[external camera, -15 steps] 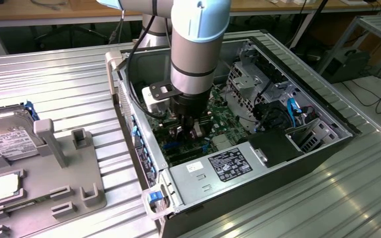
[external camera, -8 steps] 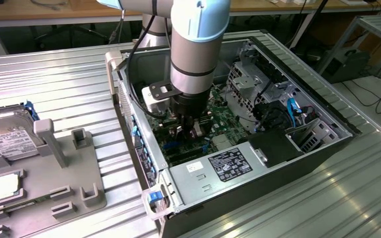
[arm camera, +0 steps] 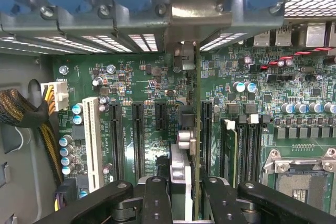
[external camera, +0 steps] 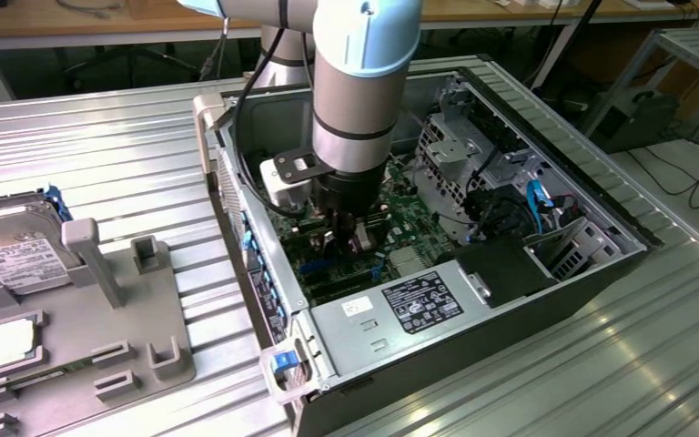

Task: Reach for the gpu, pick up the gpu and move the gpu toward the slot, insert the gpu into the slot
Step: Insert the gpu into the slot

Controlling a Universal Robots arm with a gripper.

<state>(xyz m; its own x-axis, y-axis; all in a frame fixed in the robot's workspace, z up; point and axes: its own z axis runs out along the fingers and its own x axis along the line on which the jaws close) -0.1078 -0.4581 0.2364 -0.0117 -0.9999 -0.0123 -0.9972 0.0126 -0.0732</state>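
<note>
Hand [arm camera: 184, 195] clamped on the gpu [arm camera: 193, 129], held edge-on over the motherboard [arm camera: 131, 85] inside the computer case [external camera: 592, 205], bracket at the rear wall; seating in the slot looks unfinished.

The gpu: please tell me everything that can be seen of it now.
The gpu appears edge-on in the wrist view: a thin greenish board standing upright over the green motherboard, among the dark expansion slots. Its silver metal bracket sits at the case's rear wall, beside the blue latches. The hand grips the card's upper edge between dark fingers. In the exterior view the hand reaches down inside the open computer case. Whether the card is fully seated in a slot cannot be told.
</note>
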